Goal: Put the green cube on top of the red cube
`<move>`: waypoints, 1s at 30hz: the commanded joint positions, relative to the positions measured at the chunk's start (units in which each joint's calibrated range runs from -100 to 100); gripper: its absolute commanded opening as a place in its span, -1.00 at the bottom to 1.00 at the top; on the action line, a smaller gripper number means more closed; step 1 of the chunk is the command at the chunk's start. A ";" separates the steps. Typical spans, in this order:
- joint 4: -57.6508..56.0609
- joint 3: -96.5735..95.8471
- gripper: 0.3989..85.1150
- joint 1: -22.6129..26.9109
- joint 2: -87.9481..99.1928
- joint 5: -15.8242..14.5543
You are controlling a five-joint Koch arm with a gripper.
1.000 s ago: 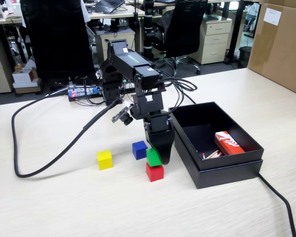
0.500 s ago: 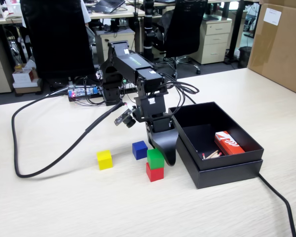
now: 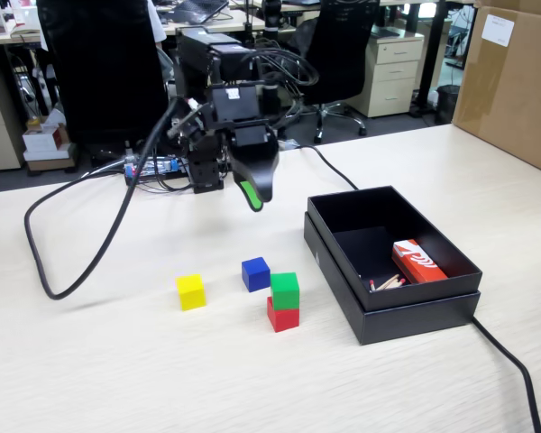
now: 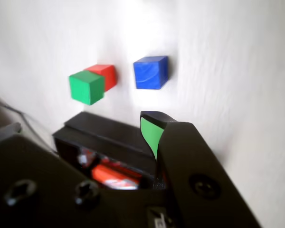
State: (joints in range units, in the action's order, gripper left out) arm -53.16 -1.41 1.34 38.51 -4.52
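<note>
The green cube [image 3: 285, 289] sits squarely on top of the red cube [image 3: 283, 316] on the pale table, just left of the black box. The wrist view shows the same stack, green cube [image 4: 87, 87] over red cube [image 4: 104, 75], far below the camera. My gripper [image 3: 252, 194] hangs high above the table, behind and to the left of the stack and well clear of it. Its green-padded fingertip [image 4: 151, 135] is bare, with nothing against the pad, and the gripper [image 4: 133, 130] holds nothing.
A blue cube [image 3: 255, 273] stands just behind the stack and a yellow cube [image 3: 190, 291] further left. The open black box [image 3: 415, 320] on the right holds a red-and-white packet [image 3: 417, 262]. A thick black cable [image 3: 59, 295] loops over the left table.
The gripper let go of the green cube on the red cube, then rose and pulled back toward the arm's base. The stack has stayed in place.
</note>
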 commanded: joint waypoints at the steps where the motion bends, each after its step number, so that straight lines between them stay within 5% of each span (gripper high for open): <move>1: 0.15 -8.47 0.16 -0.54 14.90 0.39; 15: 17.86 -53.16 0.17 -0.05 48.98 0.24; 30: 34.71 -78.19 0.15 -0.73 60.46 1.22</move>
State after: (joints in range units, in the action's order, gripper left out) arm -25.13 -79.01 0.71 98.06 -3.98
